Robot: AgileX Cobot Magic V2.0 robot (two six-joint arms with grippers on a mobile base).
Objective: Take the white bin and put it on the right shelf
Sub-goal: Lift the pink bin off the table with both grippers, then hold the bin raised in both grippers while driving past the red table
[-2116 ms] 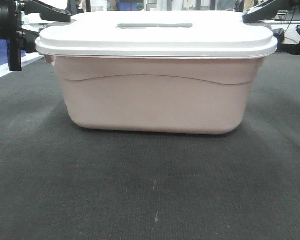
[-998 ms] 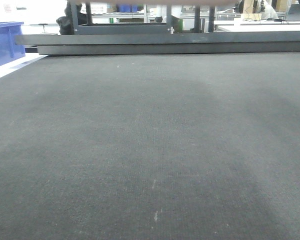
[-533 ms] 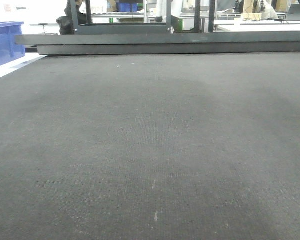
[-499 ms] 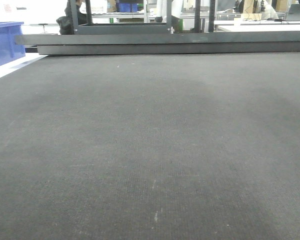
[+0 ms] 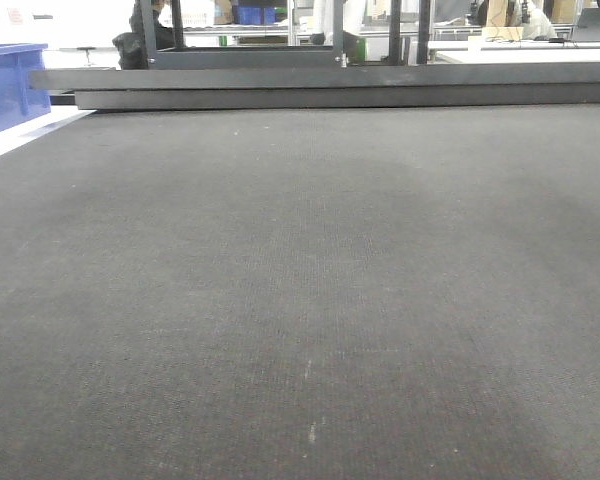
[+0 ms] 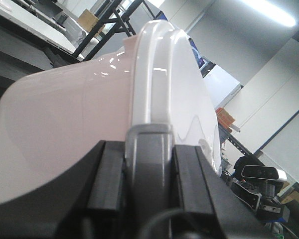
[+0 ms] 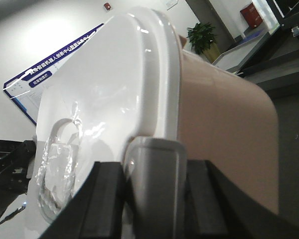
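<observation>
The white bin [image 6: 65, 124] fills the left wrist view: pale pinkish body, glossy white lid [image 6: 159, 74]. My left gripper [image 6: 148, 152] is shut on the grey handle [image 6: 147, 144] at the bin's end, a black finger [image 6: 109, 169] on each side of it. In the right wrist view the same bin [image 7: 224, 114], with its lid [image 7: 104, 84], is held at the other end. There my right gripper [image 7: 154, 172] is shut on the grey handle [image 7: 154, 159]. The front view shows neither bin nor grippers. The right shelf is out of view.
A dark mat [image 5: 300, 300] covers the floor in the front view. A blue bin [image 5: 10, 85] stands at its far left. Long dark rails [image 5: 330, 85] lie across the back, with frames and desks behind. The opposite arm [image 6: 256, 181] shows past the bin.
About two seconds ago the bin sat on the mat with a gripper at each end. It rose out of the top of the front view. That view has not changed in the last second.
</observation>
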